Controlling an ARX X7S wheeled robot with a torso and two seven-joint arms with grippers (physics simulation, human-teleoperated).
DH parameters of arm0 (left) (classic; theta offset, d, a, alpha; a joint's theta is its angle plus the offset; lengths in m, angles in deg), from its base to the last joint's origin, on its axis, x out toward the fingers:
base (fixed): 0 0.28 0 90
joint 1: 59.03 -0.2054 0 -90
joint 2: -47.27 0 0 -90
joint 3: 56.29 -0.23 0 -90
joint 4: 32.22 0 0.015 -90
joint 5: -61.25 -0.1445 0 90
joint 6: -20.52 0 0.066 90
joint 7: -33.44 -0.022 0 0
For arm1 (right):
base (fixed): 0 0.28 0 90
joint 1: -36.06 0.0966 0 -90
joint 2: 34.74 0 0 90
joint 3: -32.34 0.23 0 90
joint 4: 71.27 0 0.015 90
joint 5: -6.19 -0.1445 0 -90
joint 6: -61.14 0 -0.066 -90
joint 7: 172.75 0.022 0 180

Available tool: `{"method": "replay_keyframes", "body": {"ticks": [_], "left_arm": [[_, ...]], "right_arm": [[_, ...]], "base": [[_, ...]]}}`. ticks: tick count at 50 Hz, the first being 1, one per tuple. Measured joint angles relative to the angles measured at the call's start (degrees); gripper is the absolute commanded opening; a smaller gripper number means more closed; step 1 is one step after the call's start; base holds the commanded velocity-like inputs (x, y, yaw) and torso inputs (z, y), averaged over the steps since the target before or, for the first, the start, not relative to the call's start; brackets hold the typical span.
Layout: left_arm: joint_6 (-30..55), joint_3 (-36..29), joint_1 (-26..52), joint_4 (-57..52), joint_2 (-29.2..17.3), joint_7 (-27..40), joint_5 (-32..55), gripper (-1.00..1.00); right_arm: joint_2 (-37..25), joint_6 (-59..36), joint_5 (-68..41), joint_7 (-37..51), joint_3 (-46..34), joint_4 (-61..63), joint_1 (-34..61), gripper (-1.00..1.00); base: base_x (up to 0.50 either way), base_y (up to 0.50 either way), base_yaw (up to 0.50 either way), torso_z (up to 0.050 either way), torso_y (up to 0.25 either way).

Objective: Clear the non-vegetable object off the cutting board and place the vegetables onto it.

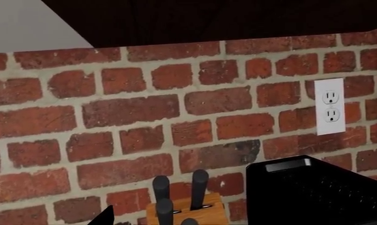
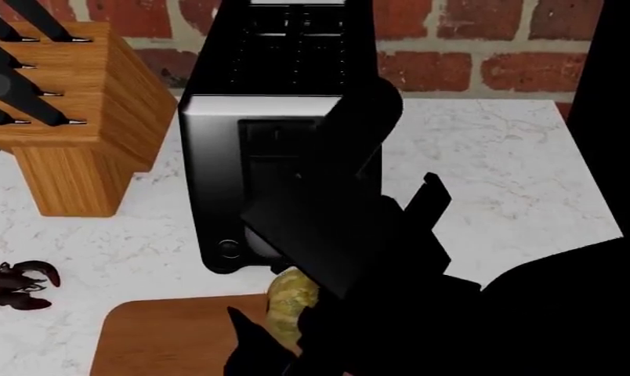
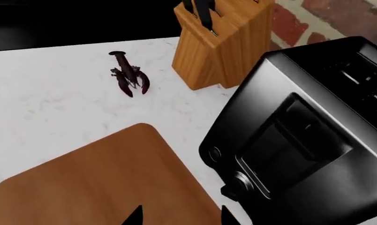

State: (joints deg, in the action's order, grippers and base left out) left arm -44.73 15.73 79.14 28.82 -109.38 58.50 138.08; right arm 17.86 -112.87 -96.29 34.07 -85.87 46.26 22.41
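Red brick is backing a white marble counter [image 2: 524, 157], where a black toaster [image 2: 278, 117] is standing just right of a wooden knife block [image 2: 80, 117]. The lobster [image 3: 130, 77] is already lying off the cutting board [image 3: 107, 178], out on the bare marble to the left, near the block. The right arm is reaching over the near edge of the board, and a mottled yellow-green squash [image 2: 291, 301] is showing just beneath it, at the board's right part, close to the toaster's front. Whether the right hand [image 3: 179, 216] is clenched on the squash or released I cannot tell; only two dark tips are peeking into its wrist view, standing apart over the bare board. The left hand [image 1: 107, 216] is pointing at the wall, and its state is also unclear. No potato is appearing anywhere.

The squash is looking firm, smooth-skinned and prone to rolling, so gripping across its narrow neck seems safest. The potato would likely be dense and stiff; taking it across its short axis should be holding it steady.
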Motion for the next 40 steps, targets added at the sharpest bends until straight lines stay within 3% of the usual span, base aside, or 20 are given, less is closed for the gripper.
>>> {"method": "replay_keyframes", "body": {"ticks": [22, 40], "left_arm": [[-1.27, 0.95, -1.93, 0.22, -0.60, -0.36, -0.11, 1.00], [-1.41, 1.54, -2.32, 0.08, -1.04, -0.22, 0.16, 1.00]], "right_arm": [[6.29, 3.88, 11.26, -8.49, -4.08, -2.39, -1.80, -1.00], [7.94, 6.54, 16.05, -10.93, -7.54, -2.73, -5.22, -1.00]], "base": [[0.00, 0.00, 0.00, 0.000, 0.001], [0.00, 0.00, 0.00, 0.000, 0.001]]}}
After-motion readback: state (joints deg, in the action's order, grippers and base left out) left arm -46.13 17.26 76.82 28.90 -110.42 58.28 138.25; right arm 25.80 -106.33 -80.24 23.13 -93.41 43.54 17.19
